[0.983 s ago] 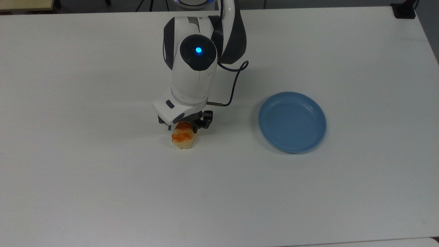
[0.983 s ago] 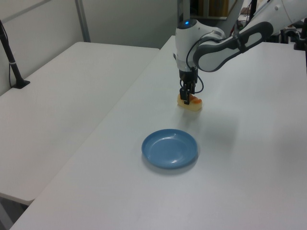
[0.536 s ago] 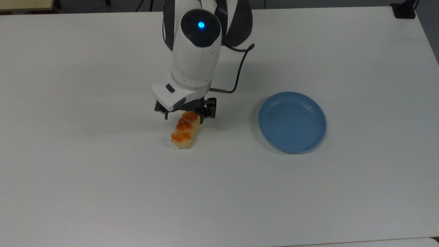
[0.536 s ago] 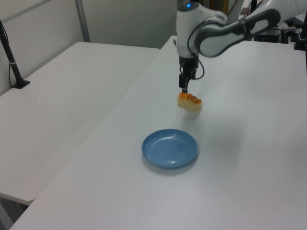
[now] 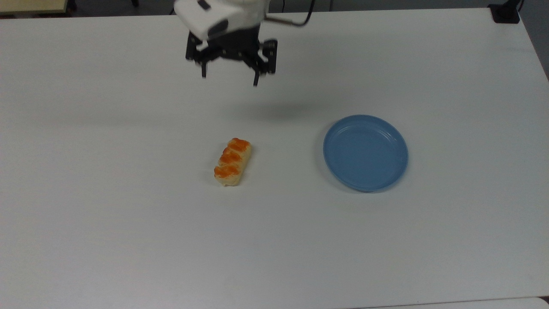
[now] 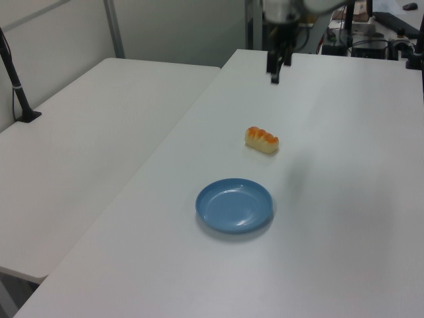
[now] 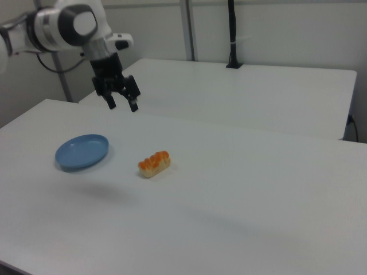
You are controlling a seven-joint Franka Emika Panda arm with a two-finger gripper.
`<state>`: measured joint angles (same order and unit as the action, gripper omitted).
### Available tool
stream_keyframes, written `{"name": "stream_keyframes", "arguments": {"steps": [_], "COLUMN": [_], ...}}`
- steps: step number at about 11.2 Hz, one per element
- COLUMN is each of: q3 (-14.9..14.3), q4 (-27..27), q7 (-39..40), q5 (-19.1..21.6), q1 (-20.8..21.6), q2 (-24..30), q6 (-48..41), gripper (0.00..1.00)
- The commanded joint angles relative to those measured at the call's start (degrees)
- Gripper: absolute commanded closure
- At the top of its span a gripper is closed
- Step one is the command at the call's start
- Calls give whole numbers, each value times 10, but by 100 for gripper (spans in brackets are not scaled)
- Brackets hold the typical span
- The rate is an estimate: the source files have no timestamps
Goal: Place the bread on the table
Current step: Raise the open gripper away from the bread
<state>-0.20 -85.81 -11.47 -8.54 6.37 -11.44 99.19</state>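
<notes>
One claw [image 5: 229, 80] hangs spread, high above the bread [image 5: 232, 162].

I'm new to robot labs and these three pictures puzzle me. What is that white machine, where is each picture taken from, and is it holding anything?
The white machine is a robot arm; the black two-fingered part at its end is its claw. One picture looks down from above and the other two look from opposite sides of the same white table. In the top view, a small bread with orange-brown bumps lies flat on the table, and an empty blue plate sits apart from it toward the top view's right. The claw hangs open above the table, well clear of the bread, holding nothing. So the bread already rests on the table.
</notes>
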Motion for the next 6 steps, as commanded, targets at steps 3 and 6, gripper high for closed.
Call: {"name": "stream_keyframes", "arguments": {"steps": [3,6], "q3": [-2,-4], "q4": [-28,-25], "q7": [66,81], "q5": [58,59], "q1": [-35,-38], "q2": [90,94], "q6": [-93,-107], "gripper": [0,0]}}
